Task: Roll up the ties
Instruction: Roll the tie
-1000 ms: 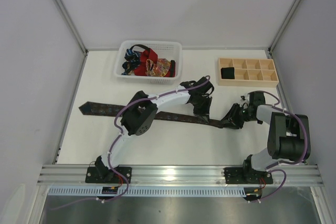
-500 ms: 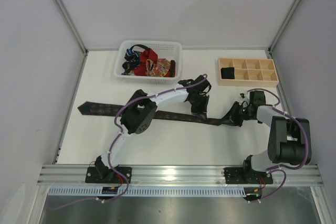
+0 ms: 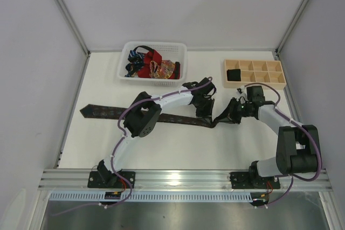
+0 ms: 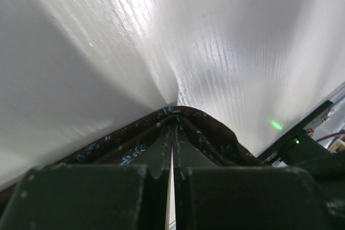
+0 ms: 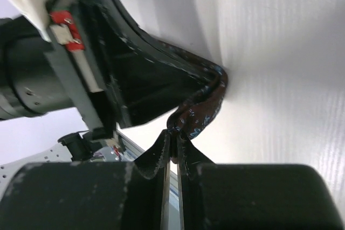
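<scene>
A dark brown tie (image 3: 108,112) with a fine blue pattern lies flat across the table, its wide pointed tip at the left. My left gripper (image 3: 206,116) is shut, its tips pressed down on the tie near the narrow end. In the left wrist view the tie (image 4: 215,138) arches around the closed tips of the left gripper (image 4: 172,129). My right gripper (image 3: 223,118) is just right of it, shut on the tie's narrow end. The right wrist view shows the tie (image 5: 202,112) pinched at the right gripper (image 5: 173,133) and folded back toward the left gripper (image 5: 135,79).
A white mesh basket (image 3: 125,74) at the back left holds red, blue and orange ties (image 3: 151,65). A pale wooden tray (image 3: 254,83) at the back right has a dark roll (image 3: 233,74) in its left compartment. Grey walls close the table on three sides.
The right gripper has closed on the tie's narrow end and carried it left toward the left gripper, folding the end over. The left gripper has stayed pressed on the tie.
</scene>
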